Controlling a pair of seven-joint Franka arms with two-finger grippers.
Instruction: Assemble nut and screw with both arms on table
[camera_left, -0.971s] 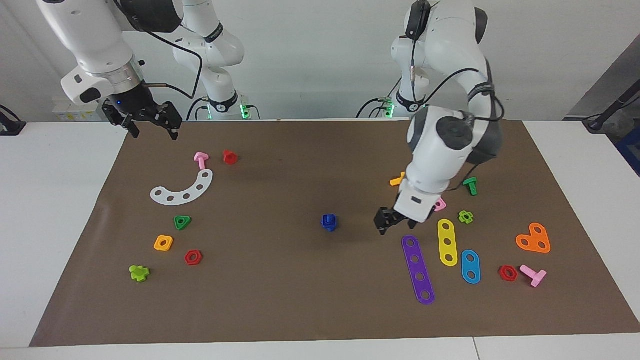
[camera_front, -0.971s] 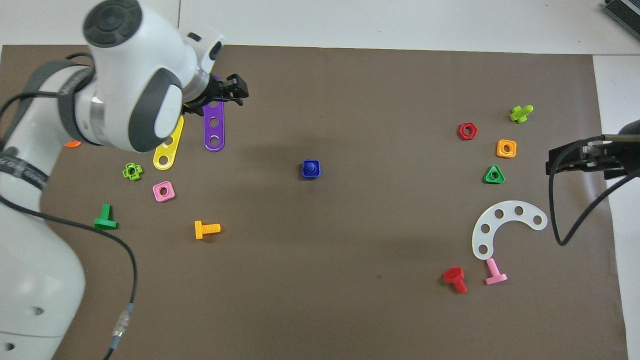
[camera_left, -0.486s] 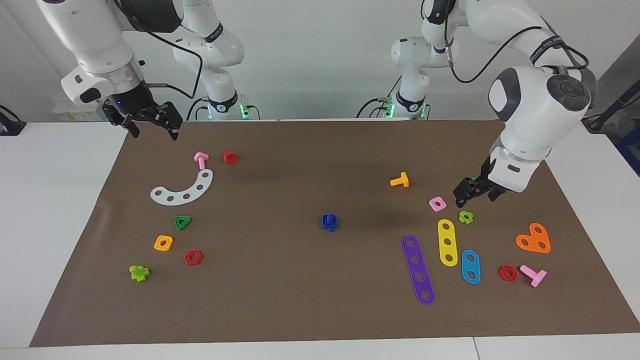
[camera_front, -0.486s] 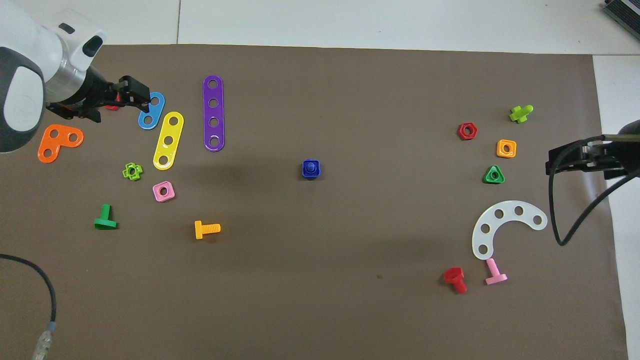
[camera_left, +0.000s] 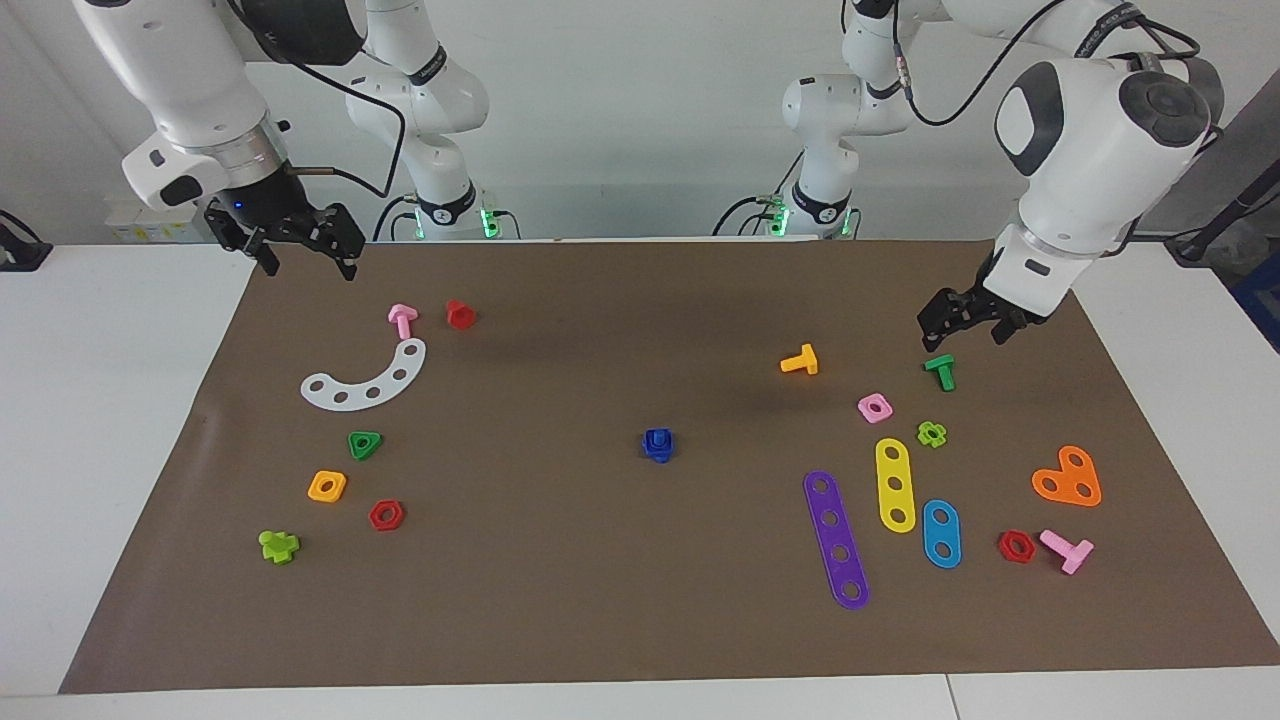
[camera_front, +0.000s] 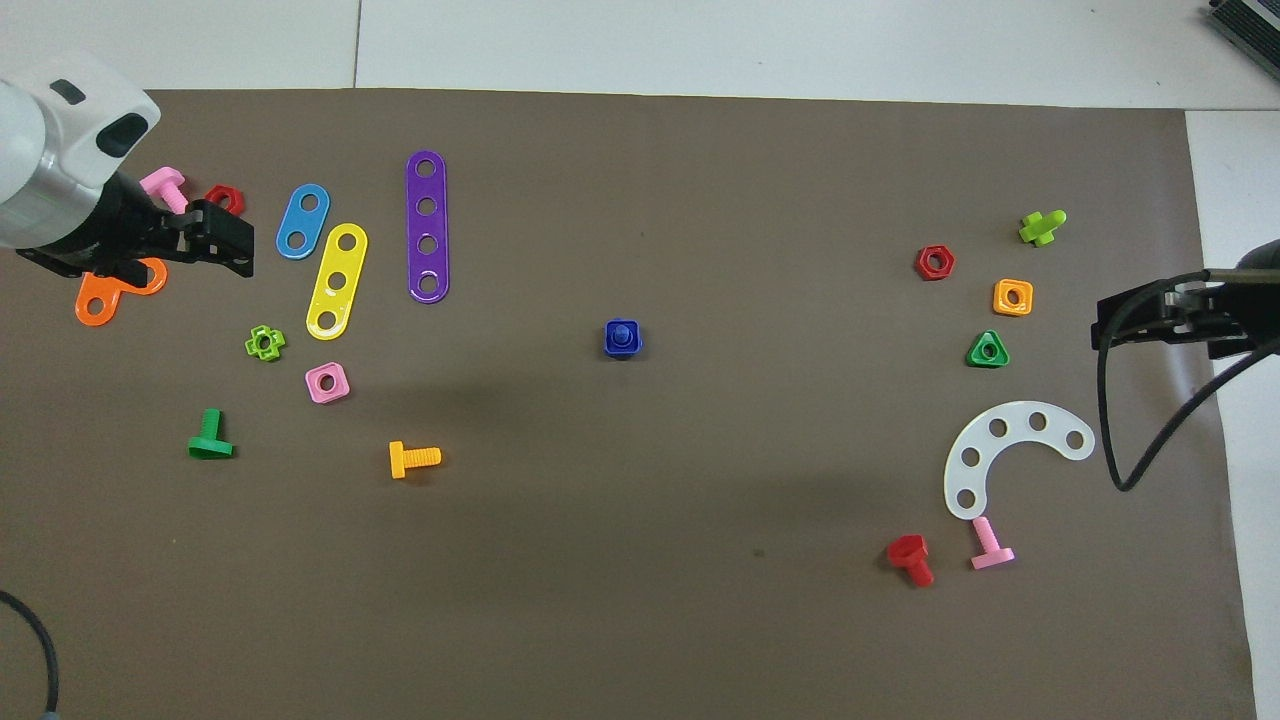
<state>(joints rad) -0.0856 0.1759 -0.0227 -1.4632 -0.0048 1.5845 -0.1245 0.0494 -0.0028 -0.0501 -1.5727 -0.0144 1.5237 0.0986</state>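
Observation:
The dark-blue screw (camera_left: 658, 437) stands with its stem through the dark-blue nut (camera_left: 658, 453) at the middle of the brown mat (camera_left: 600, 600) on the table; from above the screw (camera_front: 623, 336) shows inside the nut (camera_front: 609, 346). Nothing touches the pair. My left gripper (camera_left: 966, 333) hangs open and empty over the mat at the left arm's end, above a dark-green bolt (camera_left: 941, 371); in the overhead view the left gripper (camera_front: 236, 240) covers part of an orange heart plate. My right gripper (camera_left: 307, 262) waits open and empty over the mat's corner by the right arm's base, and the right gripper (camera_front: 1106, 325) shows at the mat's edge.
Toward the left arm's end lie purple (camera_left: 836, 539), yellow (camera_left: 895, 484) and blue (camera_left: 941, 533) strips, a pink nut (camera_left: 874, 407), an orange bolt (camera_left: 800, 360) and an orange heart plate (camera_left: 1068, 477). Toward the right arm's end lie a white arc (camera_left: 366, 378), an orange nut (camera_left: 327, 486) and red and green nuts.
My left arm has swung away from beside the blue pair, out to its own end of the table and higher. The right arm and the blue pair have not moved.

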